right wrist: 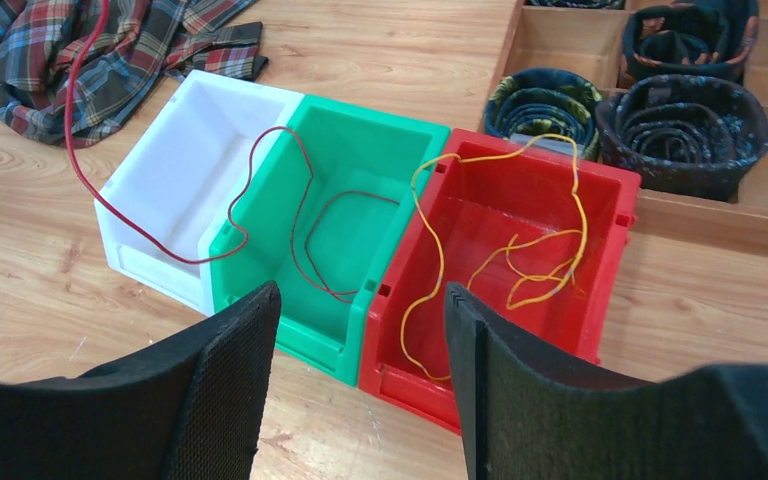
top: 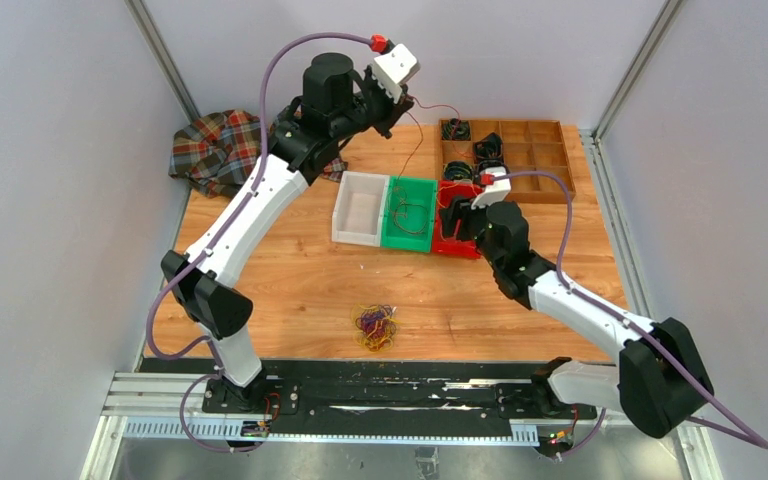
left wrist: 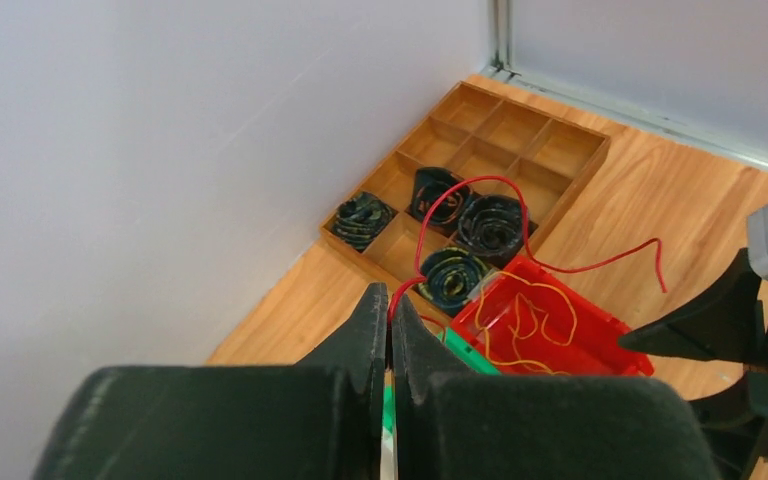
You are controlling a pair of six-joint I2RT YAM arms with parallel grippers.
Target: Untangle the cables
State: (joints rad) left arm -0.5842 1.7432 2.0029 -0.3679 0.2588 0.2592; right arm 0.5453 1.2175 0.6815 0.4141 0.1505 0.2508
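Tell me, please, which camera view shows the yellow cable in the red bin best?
The right wrist view: the yellow cable loops across the red bin. The left wrist view shows it smaller; in the top view the right arm hides most of that bin.

tangle: strands too small to separate | red wire: near end seemingly hidden

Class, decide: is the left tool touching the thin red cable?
Touching. The left wrist view shows the left tool shut, with the red cable running straight down into its closed jaws and pinched there.
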